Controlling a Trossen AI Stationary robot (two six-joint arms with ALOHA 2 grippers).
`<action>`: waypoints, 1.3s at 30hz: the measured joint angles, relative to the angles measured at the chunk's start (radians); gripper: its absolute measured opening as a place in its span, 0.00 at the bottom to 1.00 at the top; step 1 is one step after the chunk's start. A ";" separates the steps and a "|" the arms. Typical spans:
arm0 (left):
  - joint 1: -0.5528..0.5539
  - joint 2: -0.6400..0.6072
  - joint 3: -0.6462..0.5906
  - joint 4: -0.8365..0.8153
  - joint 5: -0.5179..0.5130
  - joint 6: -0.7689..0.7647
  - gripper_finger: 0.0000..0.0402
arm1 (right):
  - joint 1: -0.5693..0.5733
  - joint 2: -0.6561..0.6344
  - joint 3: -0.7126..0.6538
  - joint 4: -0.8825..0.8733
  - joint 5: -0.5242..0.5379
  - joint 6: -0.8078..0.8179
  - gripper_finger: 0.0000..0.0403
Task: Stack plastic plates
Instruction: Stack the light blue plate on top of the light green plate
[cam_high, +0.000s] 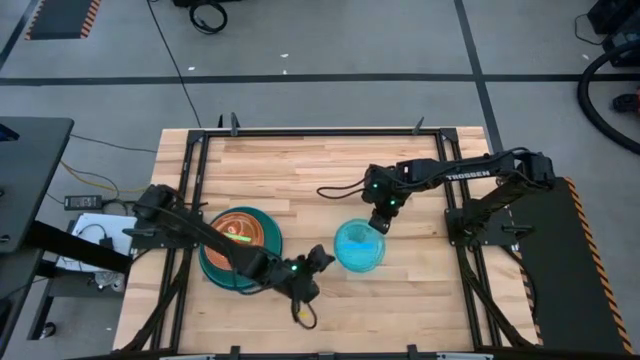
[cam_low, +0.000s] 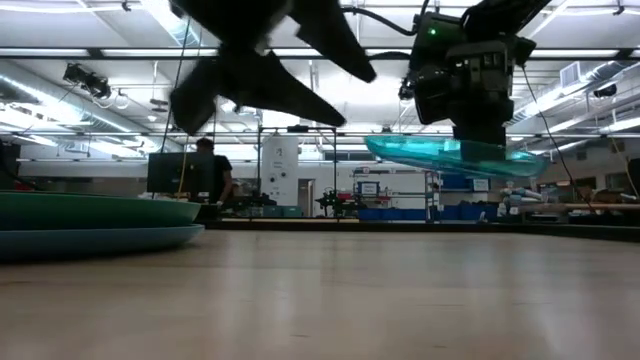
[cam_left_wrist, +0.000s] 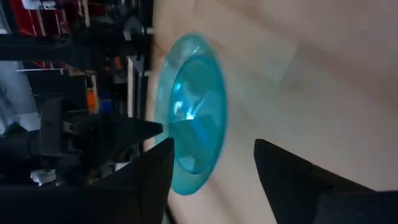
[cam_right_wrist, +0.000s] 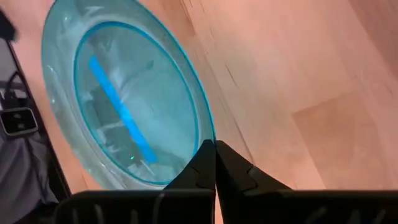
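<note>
The cyan plate (cam_high: 359, 246) hangs clear of the wooden surface (cam_high: 320, 165), pinched at its rim by the right tool (cam_right_wrist: 214, 163), whose fingers are pressed together on that one edge. In the low view the plate tilts slightly. The main risk is that so thin a hold on one edge lets the plate swivel or slip out during the carry. The stack of plates (cam_high: 240, 248) sits to the side of the cyan plate, on the left arm's side of the surface, with a tan-brown plate topmost on wider teal and blue ones. The left tool (cam_high: 318, 262), fingers spread and holding nothing, is moving toward the cyan plate. A direct sweep toward the stack could knock the plate against it.
</note>
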 joint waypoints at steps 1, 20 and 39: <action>0.012 0.004 0.000 0.009 -0.003 0.030 0.58 | 0.000 0.000 0.000 0.009 -0.001 0.004 0.01; 0.116 0.022 0.000 0.070 0.052 0.382 0.48 | 0.018 0.000 0.000 0.155 -0.082 0.076 0.02; 0.116 0.022 0.000 0.068 0.052 0.324 0.17 | 0.046 0.000 0.000 0.168 -0.061 0.083 0.07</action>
